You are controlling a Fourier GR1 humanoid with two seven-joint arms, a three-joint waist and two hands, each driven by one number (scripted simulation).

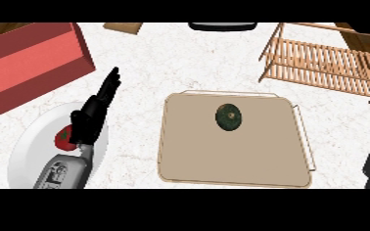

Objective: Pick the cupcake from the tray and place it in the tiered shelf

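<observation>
Saw the small round dark-green cupcake (229, 117) sitting upright on the flat beige rectangular tray (217, 161), in its far half and a little right of middle, untouched and apart from every rim. Judged the step in hand to be the reach and pick, not yet begun. Found the left hand (98, 108) well left of the tray, over the round white plate (25, 151) and just beside the red fruit (63, 138) lying on it, fingers straight and close together, pointing far, holding nothing. Caught only a dark sliver of the right hand (366, 169) at the near right edge; could not make out the state of its fingers. Favoured the right hand for the job, being on the same side as the slatted wooden tiered shelf (318, 61) at the far right. Would have come down from above with thumb and fingers spread wider than the cupcake, closed low round its sides rather than on the top, lifted straight up clear of the tray's rim, kept it upright, then carried it far and right and set it level on a slatted tier, clear of the shelf's frame.
</observation>
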